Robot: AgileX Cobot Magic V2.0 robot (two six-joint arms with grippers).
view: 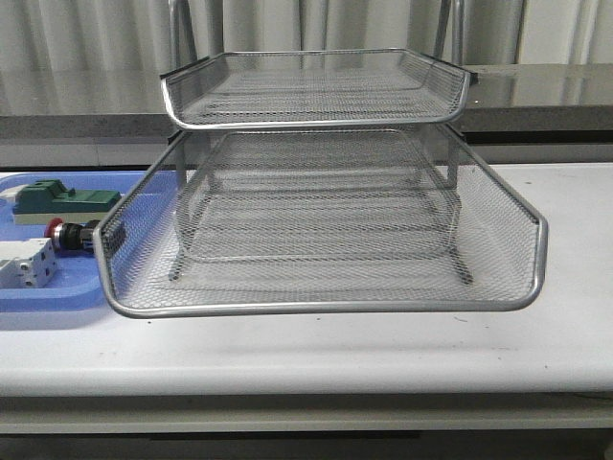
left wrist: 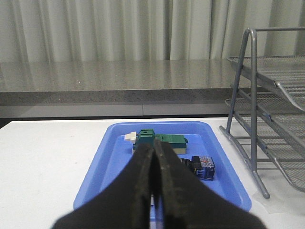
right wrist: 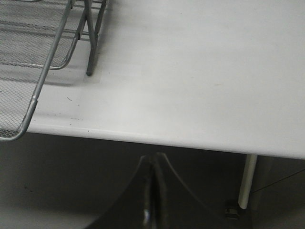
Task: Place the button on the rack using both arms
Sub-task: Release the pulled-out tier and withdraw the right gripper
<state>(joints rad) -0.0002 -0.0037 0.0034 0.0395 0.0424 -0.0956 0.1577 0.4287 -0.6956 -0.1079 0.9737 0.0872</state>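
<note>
Button (view: 69, 235) (collar side, front view only)

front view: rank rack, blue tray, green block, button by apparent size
1. rack, by far
2. blue tray, partly hidden behind the rack
3. green block
4. button, partly behind the mesh, so its full extent is unsure

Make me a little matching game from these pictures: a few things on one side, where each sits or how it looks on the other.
Things:
1. button
2. rack
3. left gripper
4. green block

Descriptions:
A. fingers closed together, holding nothing
B. silver wire mesh, standing on the white table
C. red head, lying in the blue tray
D. at the tray's far end

Pairs: 1-C, 2-B, 3-A, 4-D
</note>
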